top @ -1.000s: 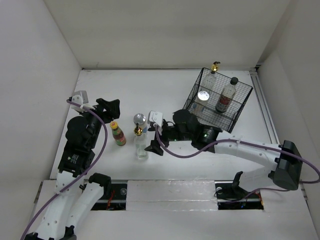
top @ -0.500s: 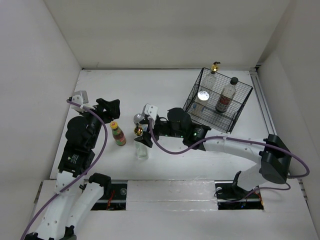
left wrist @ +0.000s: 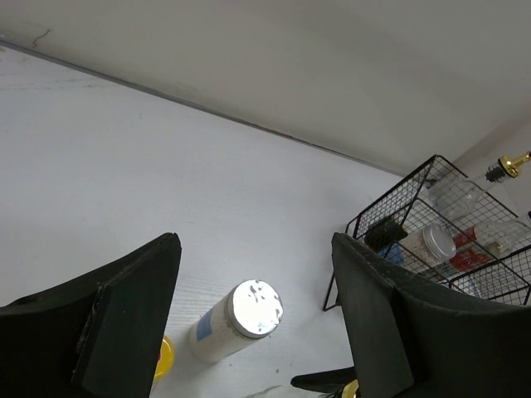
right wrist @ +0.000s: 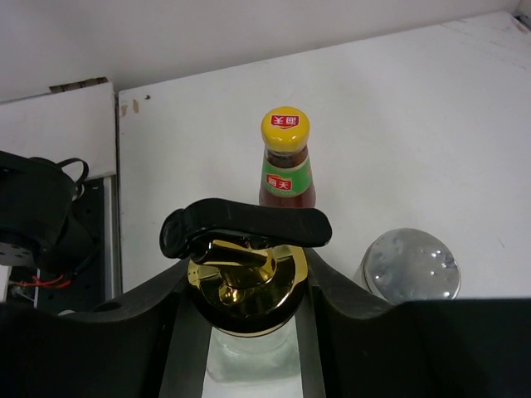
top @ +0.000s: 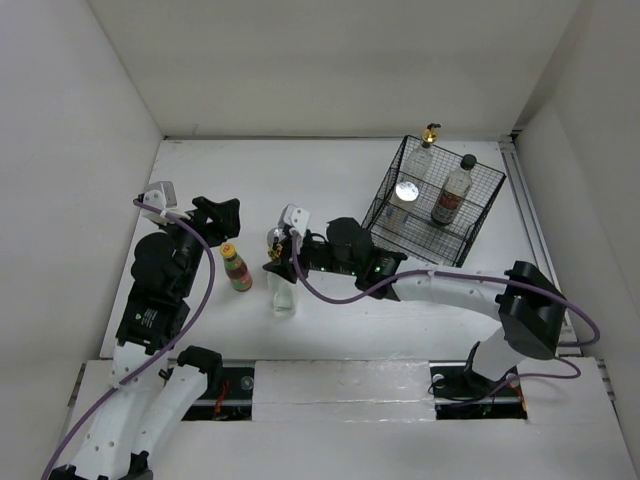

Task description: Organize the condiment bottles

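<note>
R end effector [top: 281, 270] moved left onto gold-spout bottle [top: 283, 298], now pinching its collar. L end effector [top: 218, 212] spread, idle. Looks ready to lift to basket [top: 470, 240].

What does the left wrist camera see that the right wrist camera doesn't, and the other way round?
Only the left wrist view shows the black wire basket with bottles inside. Only the right wrist view shows the right end effector gripping the clear bottle by its gold spout, and the sauce bottle's label. Both show the silver-lidded jar standing on the table and the sauce bottle's yellow cap.
</note>
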Action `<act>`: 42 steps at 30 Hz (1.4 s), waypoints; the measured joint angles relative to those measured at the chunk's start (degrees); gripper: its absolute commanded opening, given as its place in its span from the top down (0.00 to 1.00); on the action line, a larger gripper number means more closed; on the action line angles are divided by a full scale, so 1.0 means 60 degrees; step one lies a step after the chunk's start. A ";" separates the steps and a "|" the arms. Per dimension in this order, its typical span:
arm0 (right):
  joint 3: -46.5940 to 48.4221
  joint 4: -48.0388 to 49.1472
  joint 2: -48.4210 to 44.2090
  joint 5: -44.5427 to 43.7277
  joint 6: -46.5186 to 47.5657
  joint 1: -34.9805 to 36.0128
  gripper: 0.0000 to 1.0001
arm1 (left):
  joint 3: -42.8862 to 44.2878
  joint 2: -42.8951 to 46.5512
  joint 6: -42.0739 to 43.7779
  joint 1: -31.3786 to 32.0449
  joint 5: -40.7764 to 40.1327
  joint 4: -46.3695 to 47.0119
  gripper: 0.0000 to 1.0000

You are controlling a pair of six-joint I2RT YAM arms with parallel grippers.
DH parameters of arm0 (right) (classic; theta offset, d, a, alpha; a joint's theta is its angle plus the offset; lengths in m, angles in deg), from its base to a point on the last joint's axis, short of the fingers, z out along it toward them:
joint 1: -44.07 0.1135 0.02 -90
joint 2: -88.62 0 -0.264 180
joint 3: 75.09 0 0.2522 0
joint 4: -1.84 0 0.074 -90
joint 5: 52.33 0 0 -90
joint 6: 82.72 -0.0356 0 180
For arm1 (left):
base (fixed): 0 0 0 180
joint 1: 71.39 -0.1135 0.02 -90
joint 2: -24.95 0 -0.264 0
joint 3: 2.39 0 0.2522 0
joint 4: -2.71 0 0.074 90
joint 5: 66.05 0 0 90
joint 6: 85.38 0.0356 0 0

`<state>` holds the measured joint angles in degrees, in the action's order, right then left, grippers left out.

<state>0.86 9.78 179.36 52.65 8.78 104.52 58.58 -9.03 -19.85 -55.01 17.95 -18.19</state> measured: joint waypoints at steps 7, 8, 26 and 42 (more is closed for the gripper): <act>-0.0095 -0.0506 -0.0674 -0.0459 -0.0197 0.0004 0.79 | 0.0000 0.0004 -0.0004 0.0000 0.0029 0.0000 0.31; -0.0095 -0.0710 -0.0969 -0.0656 -0.0219 0.0004 0.79 | 0.0000 0.0004 -0.0004 0.0000 0.0036 0.0000 0.31; 0.1147 -0.3490 -0.5512 -0.4299 0.0142 -0.4011 0.79 | 0.0000 0.0007 -0.0004 0.0000 0.0306 0.0004 0.31; 0.1377 -0.4918 -0.5093 -0.4677 0.0149 -0.7599 0.79 | 0.0000 0.0004 0.0000 0.0000 0.0390 0.0004 0.31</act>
<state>9.12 -19.73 148.81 24.59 9.68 58.92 58.58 -9.01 -19.85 -55.01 20.28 -18.16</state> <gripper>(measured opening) 0.436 0.693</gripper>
